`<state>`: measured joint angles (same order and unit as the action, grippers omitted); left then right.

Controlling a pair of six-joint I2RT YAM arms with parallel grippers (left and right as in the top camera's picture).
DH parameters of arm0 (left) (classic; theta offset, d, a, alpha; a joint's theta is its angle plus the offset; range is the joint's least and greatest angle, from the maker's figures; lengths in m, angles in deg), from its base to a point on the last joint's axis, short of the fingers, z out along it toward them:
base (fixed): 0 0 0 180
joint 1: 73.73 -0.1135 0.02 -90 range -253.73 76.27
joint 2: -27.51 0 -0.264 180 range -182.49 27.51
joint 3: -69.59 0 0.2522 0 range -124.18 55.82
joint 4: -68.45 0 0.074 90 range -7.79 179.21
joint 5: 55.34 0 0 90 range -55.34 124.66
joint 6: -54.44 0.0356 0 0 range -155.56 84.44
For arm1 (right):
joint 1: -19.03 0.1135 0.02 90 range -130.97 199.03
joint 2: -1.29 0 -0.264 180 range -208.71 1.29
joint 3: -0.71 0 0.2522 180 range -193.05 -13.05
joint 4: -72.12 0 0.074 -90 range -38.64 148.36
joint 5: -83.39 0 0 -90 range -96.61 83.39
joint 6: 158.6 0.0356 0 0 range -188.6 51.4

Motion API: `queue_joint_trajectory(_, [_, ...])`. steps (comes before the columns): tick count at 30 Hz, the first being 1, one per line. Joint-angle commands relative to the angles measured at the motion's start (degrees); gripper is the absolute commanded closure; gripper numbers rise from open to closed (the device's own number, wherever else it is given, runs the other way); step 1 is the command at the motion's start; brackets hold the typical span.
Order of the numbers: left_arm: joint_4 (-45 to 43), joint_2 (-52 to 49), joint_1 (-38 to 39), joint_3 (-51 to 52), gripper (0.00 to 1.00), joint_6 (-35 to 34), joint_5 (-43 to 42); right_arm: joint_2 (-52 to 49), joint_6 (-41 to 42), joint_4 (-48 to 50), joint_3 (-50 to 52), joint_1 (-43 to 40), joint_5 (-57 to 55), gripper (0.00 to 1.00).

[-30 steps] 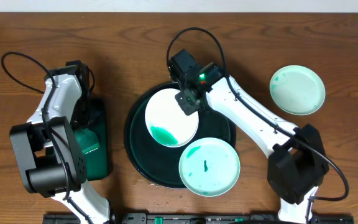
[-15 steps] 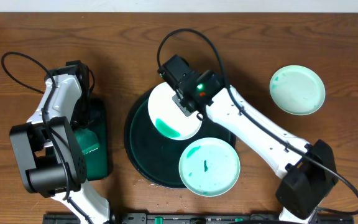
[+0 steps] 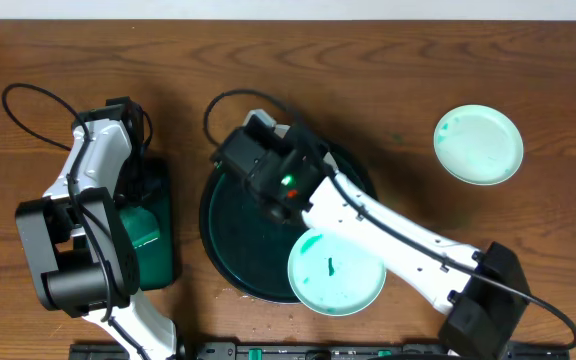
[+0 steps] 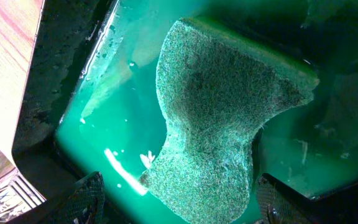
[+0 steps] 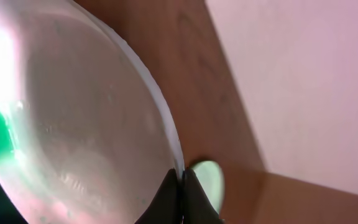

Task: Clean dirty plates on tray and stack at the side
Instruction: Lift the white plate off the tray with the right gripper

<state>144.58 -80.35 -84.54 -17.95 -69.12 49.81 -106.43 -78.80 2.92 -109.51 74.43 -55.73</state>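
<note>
White, teal-smeared round plate (image 5: 73,124) pinched by its rim in the right gripper (image 5: 182,180) could slip onto the dark round tray (image 3: 213,240) mid-frame; the left gripper (image 4: 179,198) gapes wide.

Table (image 3: 388,110): brown wood with a clear grain, filling most of the overhead view. A pale strip of it shows at the left edge of the left wrist view (image 4: 5,62), and a brown band crosses the right wrist view (image 5: 210,106).
Small tray (image 3: 171,230): rectangular with a dark rim, standing on the table at the left, its long side running top to bottom. It is partly hidden from above. Its black wall is seen close up in the left wrist view (image 4: 61,74).
Liquid (image 4: 123,124): bright green and glossy, pooled inside the small tray, with white glints.
Sponge (image 4: 219,118): green, rough and speckled. It lies in the liquid, and its left edge curves inward.
Wall (image 3: 288,10): a pale strip along the top edge of the overhead view, pinkish-white in the right wrist view (image 5: 303,81).
</note>
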Motion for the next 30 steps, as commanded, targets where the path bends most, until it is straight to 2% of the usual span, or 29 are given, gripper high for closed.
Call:
queue_joint_trajectory(1, [0.17, 0.09, -0.15, 0.48, 0.22, 0.31, 0.35, 1.53, -7.1, 0.17, -0.28, 2.43, -11.82, 0.99])
queue_joint_trajectory(15, [0.17, 0.09, -0.15, 0.48, 0.22, 0.31, 0.35, 1.53, -20.74, 0.39, -0.28, 5.03, -22.18, 0.99])
queue_joint_trajectory(30, [0.15, 0.09, -0.15, 0.48, 0.21, 0.31, 0.35, 1.53, -24.39, 1.05, -0.28, 5.05, -24.57, 0.99])
